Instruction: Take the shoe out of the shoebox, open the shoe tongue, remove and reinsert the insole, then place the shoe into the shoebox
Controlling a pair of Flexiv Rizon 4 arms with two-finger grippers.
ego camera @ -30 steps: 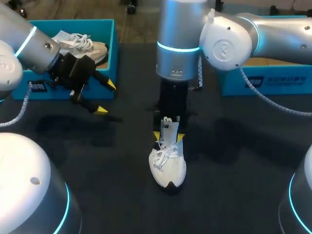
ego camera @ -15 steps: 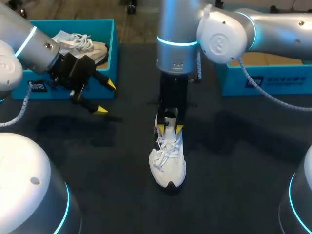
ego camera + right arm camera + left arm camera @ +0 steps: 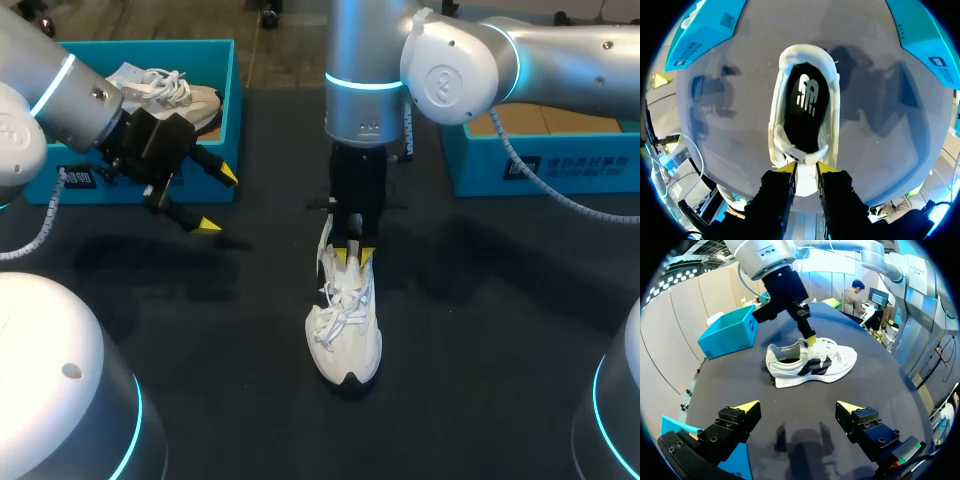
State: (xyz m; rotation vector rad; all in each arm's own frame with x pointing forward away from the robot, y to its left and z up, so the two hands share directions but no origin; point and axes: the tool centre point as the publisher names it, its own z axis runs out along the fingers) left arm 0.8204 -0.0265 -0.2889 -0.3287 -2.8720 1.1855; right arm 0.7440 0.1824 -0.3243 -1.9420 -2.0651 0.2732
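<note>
Here, the tongue [image 3: 805,182] of the shoe [image 3: 345,335] is clamped by the right gripper [image 3: 351,257]; the left gripper [image 3: 218,200] is held apart near the shoebox [image 3: 150,46].

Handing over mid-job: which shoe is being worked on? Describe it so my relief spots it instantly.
On the dark table, look to the middle. A white shoe stands there on its sole, its tongue pinched in the right pincer. The other white shoe lies inside the left shoebox.
</note>
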